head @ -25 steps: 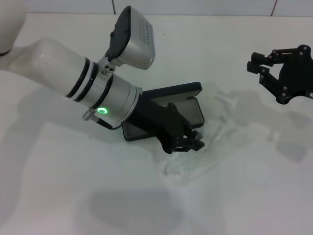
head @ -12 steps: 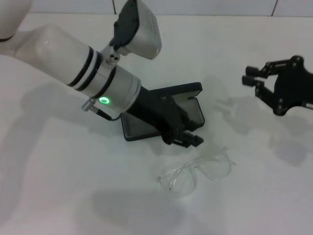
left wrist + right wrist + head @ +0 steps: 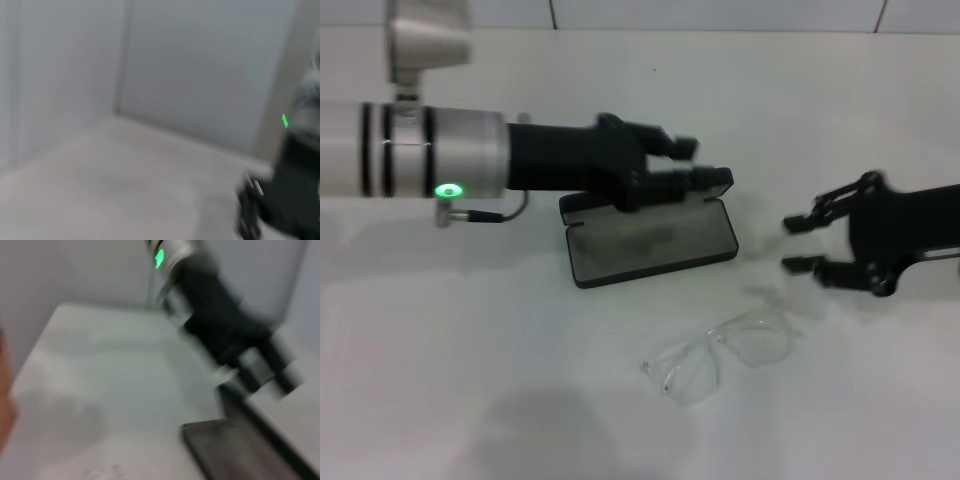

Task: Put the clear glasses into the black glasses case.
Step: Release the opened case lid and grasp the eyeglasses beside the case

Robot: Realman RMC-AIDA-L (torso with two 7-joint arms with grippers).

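Note:
The clear glasses [image 3: 725, 345] lie on the white table in front of the black glasses case [image 3: 655, 242], touching neither gripper. The case stands open, grey lining up, with its lid raised along the far side. My left gripper [image 3: 695, 162] reaches in level from the left, above the case's lid, open and empty. To the right of the case and just beyond the glasses, my right gripper [image 3: 802, 244] is open, its fingers pointing left. In the right wrist view the case [image 3: 240, 450] shows as a blurred dark slab below the left arm [image 3: 220, 325].
The white table [image 3: 470, 380] spreads around the case and glasses, with a tiled wall edge at the back. In the left wrist view the right arm [image 3: 285, 200] shows only as a dark blur beside the wall.
The left gripper let the glasses down on the table, then rose and swung back over the case. The right gripper moved left and nearer, toward the glasses.

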